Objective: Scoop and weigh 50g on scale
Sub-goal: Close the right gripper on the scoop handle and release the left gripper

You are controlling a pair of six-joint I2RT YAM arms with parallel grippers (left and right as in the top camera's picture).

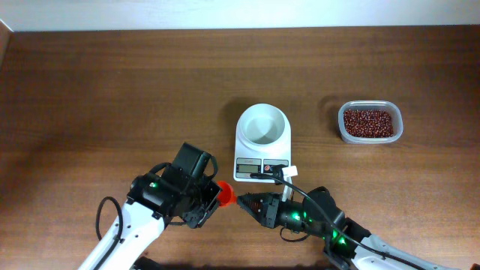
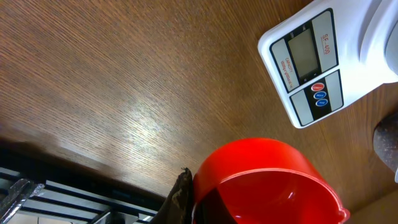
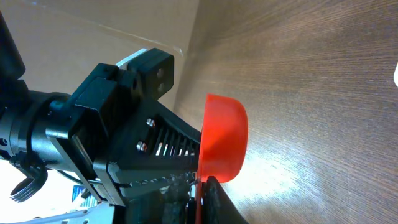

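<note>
Wooden desk [image 1: 112, 90] carries the scale [image 1: 251, 166] at centre, with the beans [image 1: 367, 122] in a tub [image 1: 341, 131] well to its right. Below the scale, the left gripper [image 1: 214, 196] is clamped on the orange scoop [image 1: 226, 193]. The right gripper [image 1: 241, 201] seems pinched on its handle.

left arm [image 1: 129, 225] white shell, black cable | right arm [image 1: 373, 249] white, green lights | left hand [image 1: 212, 197] black, silver screws

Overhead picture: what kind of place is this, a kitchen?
Probably a robot practice bench, not a real kitchen: two robot arms work at a wooden table with a small white scale and bowl, a tub of red beans, and a red scoop.
</note>
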